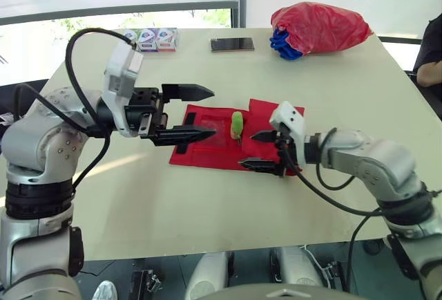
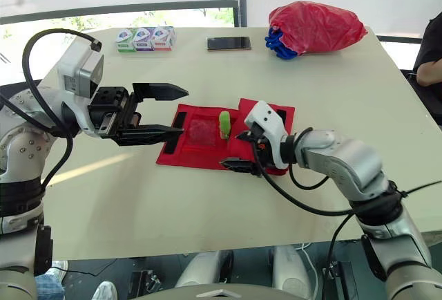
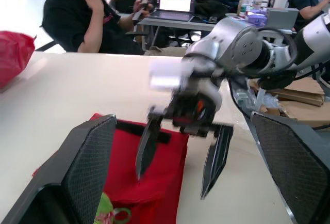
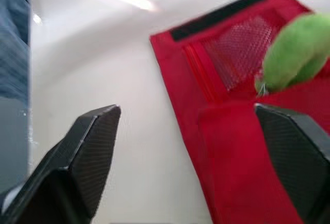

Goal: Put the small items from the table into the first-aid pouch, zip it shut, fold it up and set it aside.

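The left fingers point(image 1: 190, 92) are spread wide and hold nothing. They hang well above the desk point(image 1: 138, 196) at the left end of the red first-aid pouch point(image 1: 210, 149), with the tips reaching over its edge. The right fingers point(image 1: 262, 165) are also well apart and empty, low over the near right part of the pouch; whether the lower one touches the fabric cannot be told.

The pouch lies unfolded and flat near the middle of the desk. A small green item point(image 1: 237, 125) rests on it beside the mesh pocket point(image 4: 237, 48); whether it sits inside a pocket is unclear.

At the far edge are three small cartons point(image 1: 148, 39), a phone point(image 1: 232, 44) and a red plastic bag point(image 1: 318, 27).
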Action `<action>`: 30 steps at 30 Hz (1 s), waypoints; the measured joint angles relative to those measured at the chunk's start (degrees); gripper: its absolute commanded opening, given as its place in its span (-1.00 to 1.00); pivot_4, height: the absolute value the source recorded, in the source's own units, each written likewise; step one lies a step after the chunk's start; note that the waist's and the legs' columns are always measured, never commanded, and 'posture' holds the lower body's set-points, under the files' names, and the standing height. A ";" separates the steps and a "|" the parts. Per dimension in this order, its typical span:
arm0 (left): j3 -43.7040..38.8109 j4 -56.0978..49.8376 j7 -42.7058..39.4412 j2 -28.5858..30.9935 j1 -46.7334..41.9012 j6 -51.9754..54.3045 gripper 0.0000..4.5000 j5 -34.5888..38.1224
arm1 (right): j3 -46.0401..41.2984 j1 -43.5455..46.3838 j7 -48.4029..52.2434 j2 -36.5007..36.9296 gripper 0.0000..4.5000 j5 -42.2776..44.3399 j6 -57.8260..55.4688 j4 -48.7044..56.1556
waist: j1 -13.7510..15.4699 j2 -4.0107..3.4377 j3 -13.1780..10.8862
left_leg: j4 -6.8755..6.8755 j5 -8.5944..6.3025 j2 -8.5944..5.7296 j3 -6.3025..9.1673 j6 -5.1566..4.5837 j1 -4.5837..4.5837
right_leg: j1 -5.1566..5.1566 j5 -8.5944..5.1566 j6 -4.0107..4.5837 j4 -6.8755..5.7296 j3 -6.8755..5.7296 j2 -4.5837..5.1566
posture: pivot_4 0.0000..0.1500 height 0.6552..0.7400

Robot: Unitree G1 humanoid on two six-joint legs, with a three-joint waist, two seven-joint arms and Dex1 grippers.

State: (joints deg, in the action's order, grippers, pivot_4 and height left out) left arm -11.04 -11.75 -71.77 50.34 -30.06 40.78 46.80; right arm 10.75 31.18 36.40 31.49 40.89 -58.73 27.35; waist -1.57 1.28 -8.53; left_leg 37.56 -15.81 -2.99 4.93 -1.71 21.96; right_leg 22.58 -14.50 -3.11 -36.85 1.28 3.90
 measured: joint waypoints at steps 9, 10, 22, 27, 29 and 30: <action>0.87 7.83 11.95 -0.52 8.27 3.40 1.00 -8.73 | -11.77 -11.84 6.79 8.13 0.99 -0.44 11.26 4.99 | 0.85 -0.02 -0.01 | -0.08 -0.01 -0.01 -0.04 -0.02 -0.04 | -0.01 0.00 -0.01 -0.02 0.01 -0.12 | 1.00 1.00; 0.83 8.99 13.51 -1.33 8.37 4.71 1.00 -8.82 | -12.78 -11.89 7.18 8.67 0.99 0.20 11.48 5.32 | 0.86 0.02 0.00 | -0.07 -0.01 -0.01 -0.03 -0.02 -0.04 | -0.01 0.00 -0.01 -0.02 -0.01 -0.10 | 1.00 1.00; -4.35 22.69 30.12 -10.70 5.12 21.36 1.00 -6.08 | -16.66 -10.24 7.98 11.74 0.99 5.03 11.96 7.68 | 0.90 0.12 0.06 | -0.07 -0.01 -0.01 0.00 0.00 -0.03 | 0.01 0.01 -0.01 -0.05 -0.04 0.12 | 1.00 1.00; -6.18 25.69 31.60 -10.77 2.64 26.30 1.00 -4.98 | -16.01 -10.25 8.08 11.73 0.99 2.05 14.98 7.60 | 0.90 0.12 0.10 | -0.07 0.00 -0.04 -0.02 0.01 -0.07 | 0.00 0.01 -0.01 -0.06 0.00 0.15 | 1.00 1.00; -6.53 25.73 31.51 -10.81 2.47 28.52 1.00 -4.06 | -15.69 -10.24 8.10 11.70 0.99 1.63 15.42 7.59 | 0.89 0.10 0.11 | -0.08 -0.01 -0.03 -0.02 0.02 -0.07 | 0.00 0.01 0.00 -0.06 0.01 0.16 | 1.00 1.00; -6.67 25.52 31.19 -10.84 2.47 30.42 1.00 -3.28 | -15.35 -10.24 8.08 11.53 0.99 1.28 15.58 7.58 | 0.90 0.10 0.11 | -0.09 -0.01 -0.04 -0.02 0.02 -0.07 | 0.00 0.01 -0.01 -0.06 0.01 0.17 | 1.00 1.00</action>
State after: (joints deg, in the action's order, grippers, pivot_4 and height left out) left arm -17.71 13.77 -40.58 39.50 -27.59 71.20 43.53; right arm -4.60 20.94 44.48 43.01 42.17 -43.15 34.93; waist -0.67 1.38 -8.42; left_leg 37.48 -15.81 -3.02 4.90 -1.70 21.89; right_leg 22.58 -14.50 -3.12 -36.91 1.29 4.07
